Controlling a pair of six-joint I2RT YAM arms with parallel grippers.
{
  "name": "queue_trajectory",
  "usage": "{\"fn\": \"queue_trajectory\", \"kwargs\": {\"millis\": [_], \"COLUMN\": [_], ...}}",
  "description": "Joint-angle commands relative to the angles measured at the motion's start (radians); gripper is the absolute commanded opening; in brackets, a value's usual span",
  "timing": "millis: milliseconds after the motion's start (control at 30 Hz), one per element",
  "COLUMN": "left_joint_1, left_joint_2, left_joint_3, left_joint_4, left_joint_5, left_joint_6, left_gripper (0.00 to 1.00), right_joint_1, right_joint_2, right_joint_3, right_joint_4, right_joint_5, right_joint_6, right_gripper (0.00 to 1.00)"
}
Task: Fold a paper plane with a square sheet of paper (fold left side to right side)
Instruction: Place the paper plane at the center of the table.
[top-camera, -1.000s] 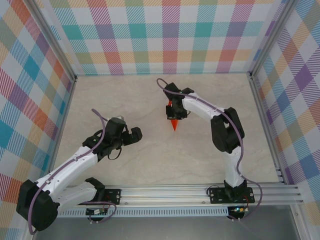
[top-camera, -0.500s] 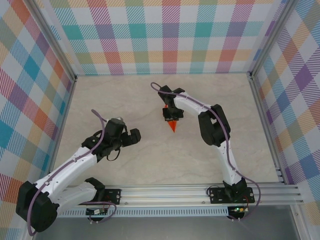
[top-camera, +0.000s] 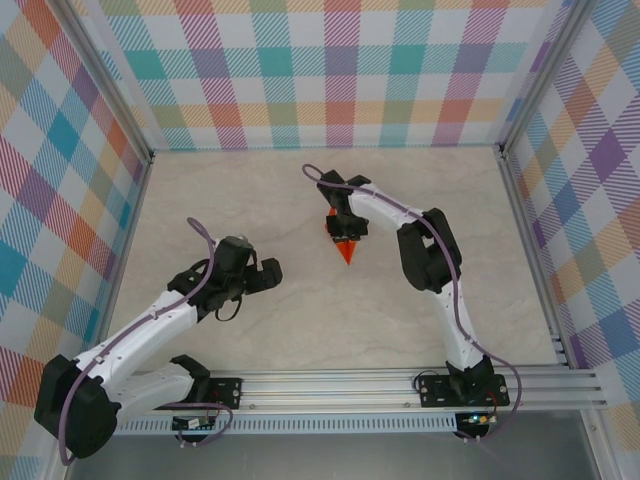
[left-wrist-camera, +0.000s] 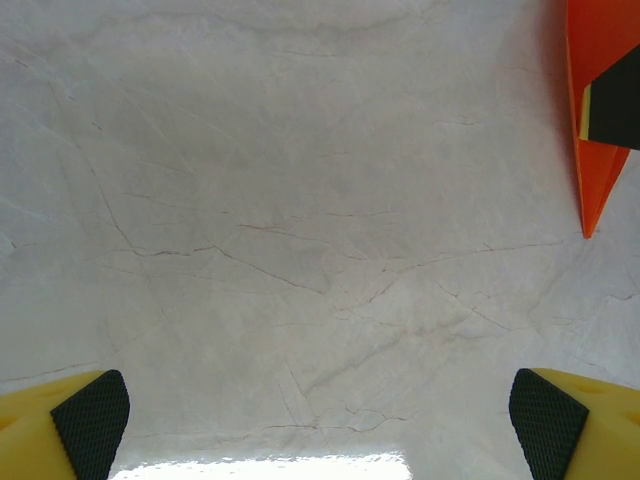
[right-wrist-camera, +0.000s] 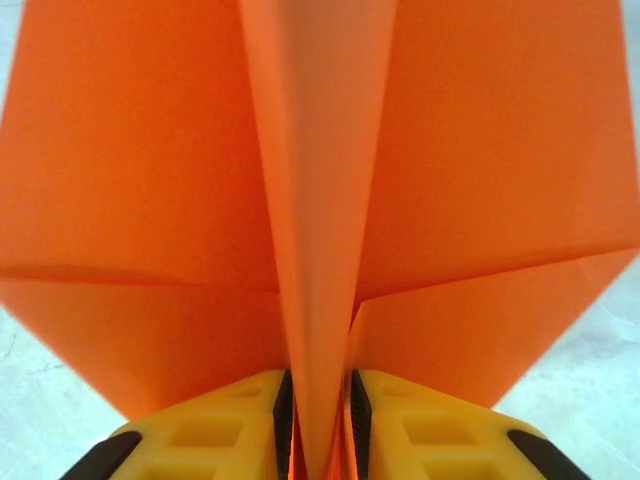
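The paper plane (top-camera: 347, 254) is a narrow orange dart lying on its wings, folded keel up, at the table's middle, nose toward the arms. My right gripper (top-camera: 344, 232) comes down on it from behind. In the right wrist view the keel (right-wrist-camera: 318, 300) runs up between the two black pads (right-wrist-camera: 283, 410), which stand close on either side, with the wings (right-wrist-camera: 480, 150) spread out beyond; the gripper (right-wrist-camera: 318, 430) is opening around the keel. My left gripper (top-camera: 272, 270) rests left of the plane, wide open and empty. Its view has the fingertips (left-wrist-camera: 90, 420) far apart and the plane's nose (left-wrist-camera: 592, 170) at top right.
The pale marble-patterned table (top-camera: 250, 200) is boxed in by checked walls with aluminium rails (top-camera: 530, 250) at the sides. The arms' mounting rail (top-camera: 340, 385) runs along the near edge. Bare tabletop (left-wrist-camera: 300, 200) lies between the left gripper and the plane.
The right arm's elbow has swung left and the plane has shifted slightly left with the gripper. The left arm has barely moved and stays open.
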Motion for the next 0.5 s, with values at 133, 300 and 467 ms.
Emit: {"fn": "queue_trajectory", "kwargs": {"millis": [133, 300, 467], "left_joint_1": [0.005, 0.011, 0.052], "left_joint_2": [0.037, 0.065, 0.068], "left_joint_3": [0.042, 0.068, 0.091], "left_joint_4": [-0.002, -0.002, 0.002], "left_joint_5": [-0.038, -0.075, -0.171], "left_joint_6": [0.013, 0.006, -0.014], "left_gripper": [1.0, 1.0, 1.0], "right_joint_1": [0.028, 0.042, 0.038], "right_joint_2": [-0.116, -0.247, -0.493], "right_joint_3": [-0.016, -0.098, -0.284], "right_joint_4": [-0.065, -0.041, 0.052], "right_joint_5": [0.068, 0.078, 0.175], "right_joint_6": [-0.023, -0.035, -0.089], "right_gripper": [0.34, 0.45, 0.67]}}
